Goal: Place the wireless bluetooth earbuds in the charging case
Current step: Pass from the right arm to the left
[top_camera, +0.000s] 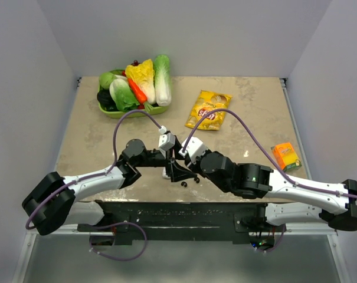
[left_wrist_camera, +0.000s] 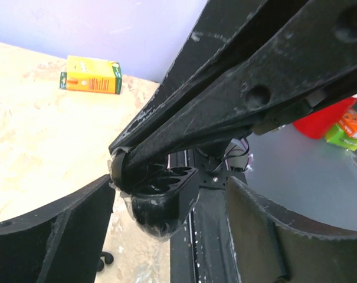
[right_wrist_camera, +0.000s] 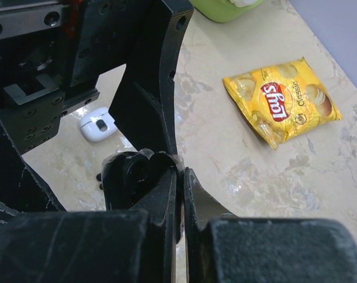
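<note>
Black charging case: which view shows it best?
Left wrist: the charging case sits mid-frame with its earbud wells visible. Right wrist shows a dark rounded edge beside the right claw; the top view, just a small dark shape.

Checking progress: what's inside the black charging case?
The sockets of the case that show look hollow, no bud seated. The right gripper, pinching its rim, covers the rest. Dark buds lie on the table beside it.

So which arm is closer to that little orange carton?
Right. The right arm passes close beside the orange carton; the left arm lies far off on the opposite side.
</note>
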Motion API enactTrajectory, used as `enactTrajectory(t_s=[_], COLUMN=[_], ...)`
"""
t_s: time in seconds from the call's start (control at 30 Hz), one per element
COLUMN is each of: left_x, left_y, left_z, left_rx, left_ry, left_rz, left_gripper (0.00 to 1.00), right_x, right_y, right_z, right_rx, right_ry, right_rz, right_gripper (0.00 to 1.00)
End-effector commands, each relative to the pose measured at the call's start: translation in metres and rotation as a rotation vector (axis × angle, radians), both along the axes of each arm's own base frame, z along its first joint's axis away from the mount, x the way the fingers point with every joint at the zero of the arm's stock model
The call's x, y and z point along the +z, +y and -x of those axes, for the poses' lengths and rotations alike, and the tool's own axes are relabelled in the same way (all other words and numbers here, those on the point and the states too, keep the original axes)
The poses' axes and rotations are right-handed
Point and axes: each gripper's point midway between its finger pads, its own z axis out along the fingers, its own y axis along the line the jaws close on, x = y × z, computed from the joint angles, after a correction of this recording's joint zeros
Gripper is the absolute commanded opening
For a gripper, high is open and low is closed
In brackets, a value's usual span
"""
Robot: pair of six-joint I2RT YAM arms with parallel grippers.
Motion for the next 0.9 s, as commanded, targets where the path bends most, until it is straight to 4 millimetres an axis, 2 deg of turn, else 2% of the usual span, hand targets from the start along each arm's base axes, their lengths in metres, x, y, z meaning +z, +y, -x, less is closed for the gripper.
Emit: enactTrajectory(t_s=[0.0, 0.13, 0.17, 0.27, 0.33, 0.37, 0.5, 0.6, 0.67, 0.87], left_x=[0.027, 0.02, 0.018, 0.015, 0.014, 0.014, 0.013, 0.012, 0.012, 0.014], left_y=[-0.003, -0.004, -0.004, -0.004, -0.004, -0.004, -0.003, -0.003, -0.002, 0.005], left_z=[-0.004, -0.005, -0.004, -0.004, -0.004, -0.004, -0.005, -0.004, -0.004, -0.002], left_rx=[-0.003, -0.007, -0.01, -0.012, -0.009, -0.011, -0.006, -0.004, 0.005, 0.031], left_ry=[-0.04, -0.032, -0.029, -0.026, -0.025, -0.028, -0.032, -0.033, -0.037, -0.044], left_rz=[0.069, 0.055, 0.052, 0.052, 0.053, 0.054, 0.056, 0.059, 0.071, 0.13], left_gripper=[0.76, 0.61, 0.53, 0.41, 0.37, 0.31, 0.24, 0.13, 0.0, 0.0], right_x=[0.019, 0.02, 0.019, 0.02, 0.02, 0.02, 0.022, 0.022, 0.022, 0.031], right_y=[0.0, 0.001, 0.001, 0.001, 0.002, 0.002, 0.003, 0.004, 0.005, 0.005], right_z=[-0.004, -0.002, -0.003, -0.002, -0.002, -0.002, 0.0, 0.001, 0.002, 0.003], right_rx=[-0.026, -0.021, -0.023, -0.022, -0.018, -0.018, -0.012, -0.004, 0.002, -0.034], right_ry=[-0.037, -0.036, -0.035, -0.034, -0.031, -0.03, -0.029, -0.022, -0.016, 0.006], right_rz=[-0.038, -0.045, -0.043, -0.046, -0.046, -0.048, -0.052, -0.057, -0.066, -0.145], right_gripper=[0.0, 0.0, 0.0, 0.0, 0.0, 0.0, 0.0, 0.0, 0.0, 0.0])
